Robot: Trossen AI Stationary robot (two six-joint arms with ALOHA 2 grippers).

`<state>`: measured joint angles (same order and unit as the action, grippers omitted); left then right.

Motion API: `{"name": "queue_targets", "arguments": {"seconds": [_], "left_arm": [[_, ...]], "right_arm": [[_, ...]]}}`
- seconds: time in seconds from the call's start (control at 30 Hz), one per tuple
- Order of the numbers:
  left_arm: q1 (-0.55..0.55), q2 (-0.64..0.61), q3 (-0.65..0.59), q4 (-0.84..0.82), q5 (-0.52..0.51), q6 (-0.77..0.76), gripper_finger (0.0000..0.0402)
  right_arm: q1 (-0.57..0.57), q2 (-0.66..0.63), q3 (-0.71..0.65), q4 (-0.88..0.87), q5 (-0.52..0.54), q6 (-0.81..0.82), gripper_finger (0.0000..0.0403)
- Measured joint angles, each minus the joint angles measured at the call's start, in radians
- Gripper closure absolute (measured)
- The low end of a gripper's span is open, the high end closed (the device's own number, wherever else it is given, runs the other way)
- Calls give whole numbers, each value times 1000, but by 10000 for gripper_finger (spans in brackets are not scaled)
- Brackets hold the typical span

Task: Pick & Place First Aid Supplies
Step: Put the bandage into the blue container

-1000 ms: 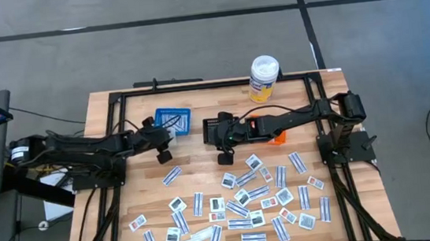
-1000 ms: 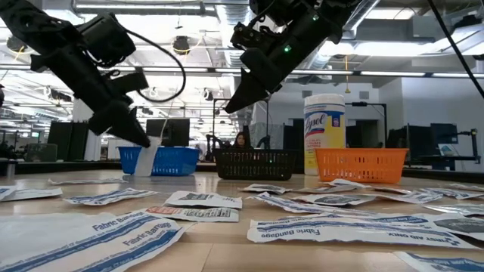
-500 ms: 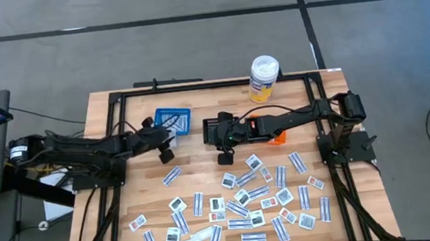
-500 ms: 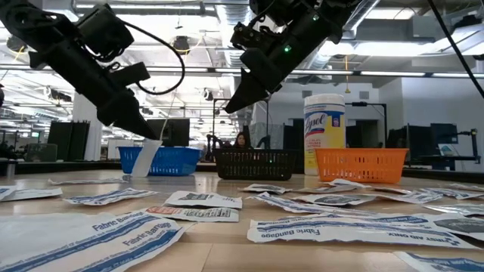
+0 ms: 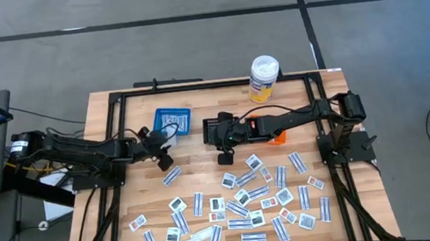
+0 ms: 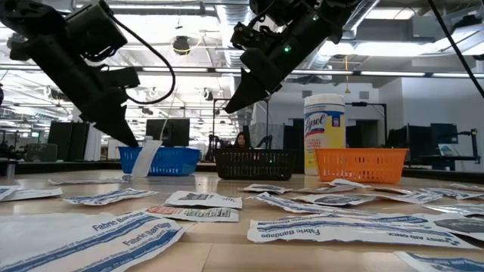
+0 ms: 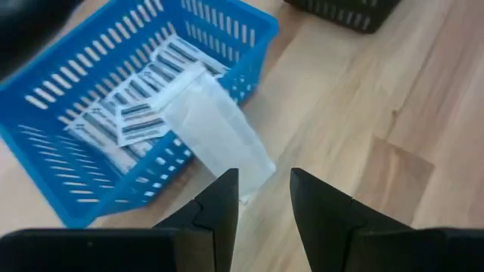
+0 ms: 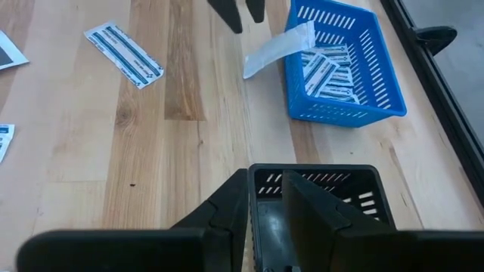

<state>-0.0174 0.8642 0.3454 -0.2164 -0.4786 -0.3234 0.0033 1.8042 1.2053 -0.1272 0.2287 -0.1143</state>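
Since pincer point(image 7: 261, 198) retreated, strip point(image 7: 215, 136) unheld.

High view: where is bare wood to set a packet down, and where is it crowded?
Bare wood shows between the blue basket and the black basket, and along the far edge between the blue basket and the white bottle. A smaller bare patch lies near the lone strip. The near half is crowded with packets.
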Motion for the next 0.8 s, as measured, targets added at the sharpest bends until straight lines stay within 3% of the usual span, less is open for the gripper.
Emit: {"name": "queue_targets", "arguments": {"seconds": [0.23,0.33,0.47,0.7,0.8], "left_arm": [[57,0,-53,2,22,-150,279],[87,0,-89,93,38,-153,279],[136,0,-134,229,139,-133,279],[207,0,-170,243,144,-122,279],[227,1,-193,301,203,-95,279]], "right_arm": [[-6,0,0,0,0,-50,326],[-5,0,0,5,0,-53,326],[-13,0,0,9,0,-53,326],[-33,0,0,9,0,-53,326],[-38,0,0,10,0,-52,326]]}}
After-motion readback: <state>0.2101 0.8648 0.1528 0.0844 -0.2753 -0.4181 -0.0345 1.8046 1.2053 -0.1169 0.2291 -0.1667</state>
